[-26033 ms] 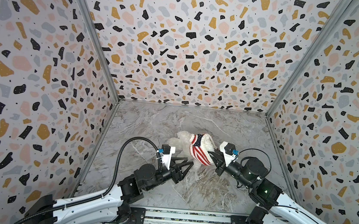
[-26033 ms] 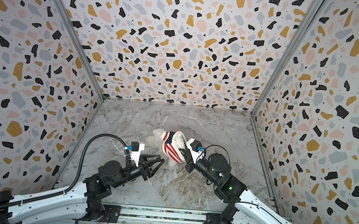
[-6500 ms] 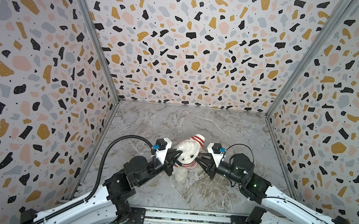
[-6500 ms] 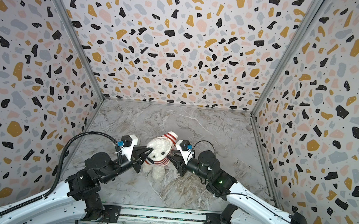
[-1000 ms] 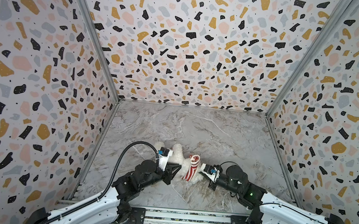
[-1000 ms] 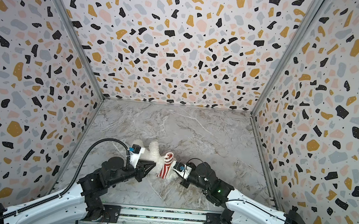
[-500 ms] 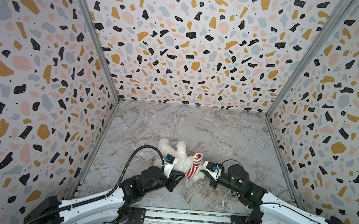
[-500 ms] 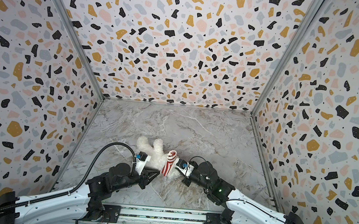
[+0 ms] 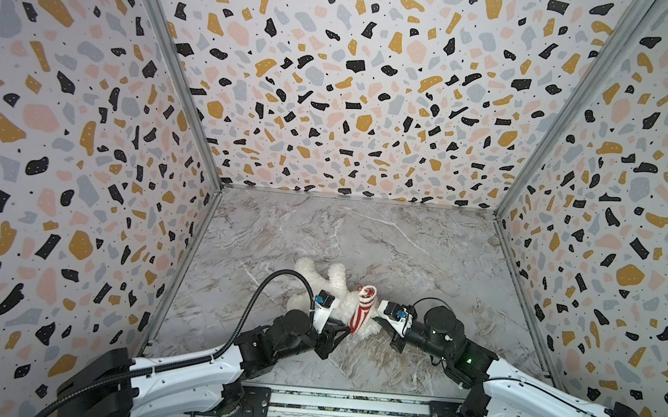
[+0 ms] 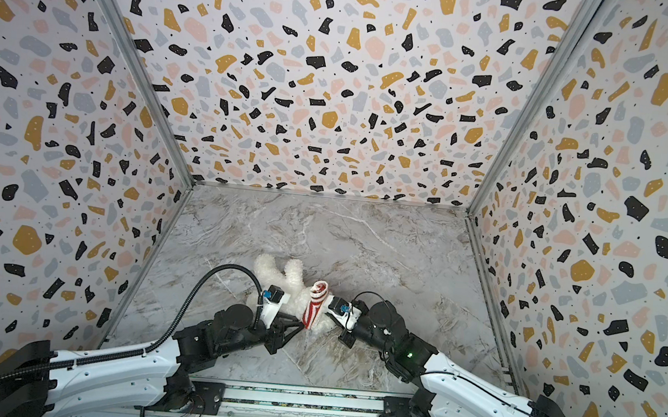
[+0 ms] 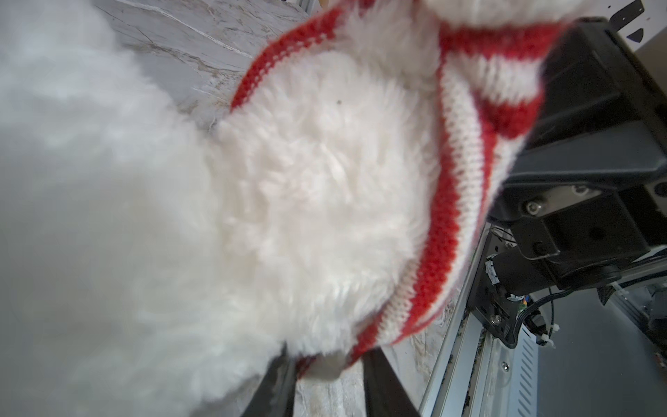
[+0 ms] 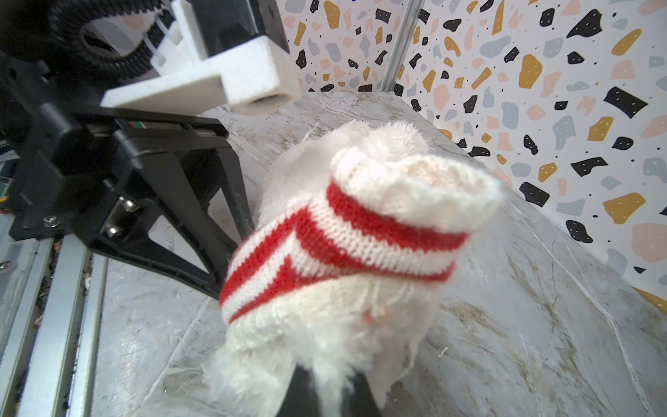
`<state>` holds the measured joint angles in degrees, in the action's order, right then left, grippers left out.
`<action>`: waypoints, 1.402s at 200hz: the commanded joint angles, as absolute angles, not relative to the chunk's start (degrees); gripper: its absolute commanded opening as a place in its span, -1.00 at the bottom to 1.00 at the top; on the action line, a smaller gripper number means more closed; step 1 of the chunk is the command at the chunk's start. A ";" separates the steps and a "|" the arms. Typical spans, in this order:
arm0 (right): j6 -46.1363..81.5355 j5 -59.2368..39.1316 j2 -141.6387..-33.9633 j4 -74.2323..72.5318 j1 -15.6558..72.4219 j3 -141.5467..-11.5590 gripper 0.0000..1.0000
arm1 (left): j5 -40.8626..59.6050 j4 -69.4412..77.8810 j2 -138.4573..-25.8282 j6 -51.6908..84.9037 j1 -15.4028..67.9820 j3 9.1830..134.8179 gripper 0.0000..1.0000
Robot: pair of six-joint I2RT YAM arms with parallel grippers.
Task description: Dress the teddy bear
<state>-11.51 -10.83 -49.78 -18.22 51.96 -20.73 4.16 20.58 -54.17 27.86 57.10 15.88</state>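
The teddy bear (image 9: 337, 287) (image 10: 292, 274) lies on the marble floor, legs toward the back left and head toward the right arm. A red-and-white striped sweater (image 9: 362, 310) (image 10: 314, 306) is bunched in a band around its upper body. My left gripper (image 9: 343, 338) (image 11: 326, 382) is at the bear's near side, its fingers apart with the sweater (image 11: 451, 216) hem lying loosely between them. My right gripper (image 9: 376, 323) (image 12: 326, 400) is shut on the white fur of the bear (image 12: 317, 361) just below the striped band (image 12: 343, 245).
Terrazzo-patterned walls (image 9: 356, 94) close in the left, back and right sides. A metal rail (image 9: 347, 403) runs along the front edge. The left arm's black cable (image 9: 275, 279) loops up beside the bear's legs.
Over the last second the bear has barely moved, its legs still toward the back left. The left gripper's fingers have moved to the sweater hem. The right gripper keeps its hold.
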 commanded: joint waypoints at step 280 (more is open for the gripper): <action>-18.76 -1.94 -47.69 -15.28 62.06 -21.92 -1.00 | -11.27 27.46 -37.59 33.51 54.42 12.83 -1.00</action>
